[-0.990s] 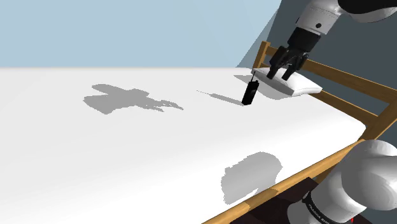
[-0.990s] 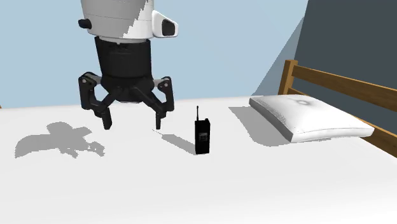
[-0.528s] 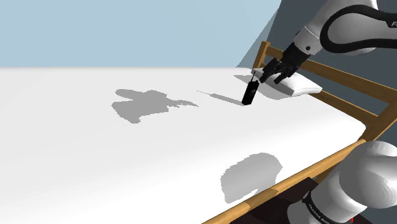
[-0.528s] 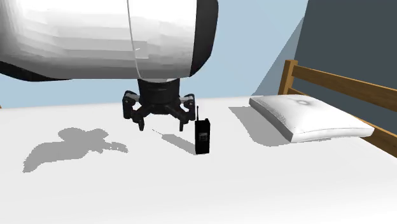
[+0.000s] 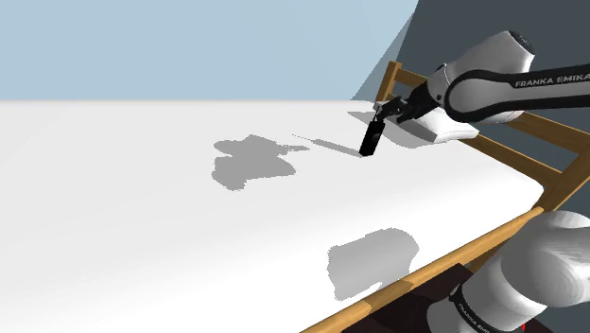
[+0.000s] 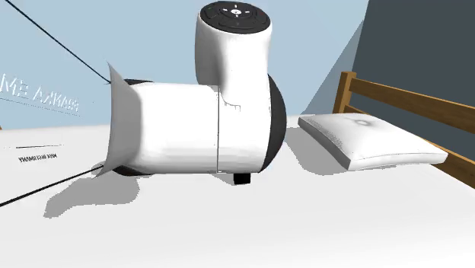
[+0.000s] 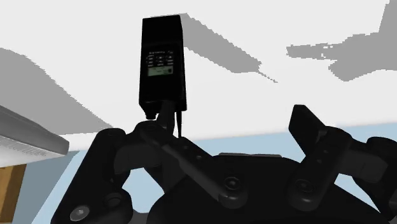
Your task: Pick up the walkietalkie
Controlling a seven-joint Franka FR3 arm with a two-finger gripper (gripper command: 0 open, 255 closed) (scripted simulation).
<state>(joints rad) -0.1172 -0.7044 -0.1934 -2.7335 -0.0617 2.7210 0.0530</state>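
The gripper is seen with its jaws apart and nothing clasped between them; in the wrist view the two black fingers are set wide of one another, and the gripper is held close to the top end of the walkietalkie; one finger is seen right at the end from which the thin antenna rises, though contact cannot be judged, while the other finger is kept well clear of it; the device is not enclosed by the pair.

The walkietalkie is a slim black unit with a small grey screen and a row of buttons; it is stood upright on the white bed surface, near the pillow and apart from it; in the second exterior view its lower end is glimpsed beneath the arm, the rest being hidden by that white link.

The white arm is extended nearly level from the shoulder view's right, across the pillow; a grey shadow is cast on the bed surface at the shoulder view's left of the device; the white pillow is laid just before the wooden headboard; a pale blue wall and a dark grey wall are seen behind.
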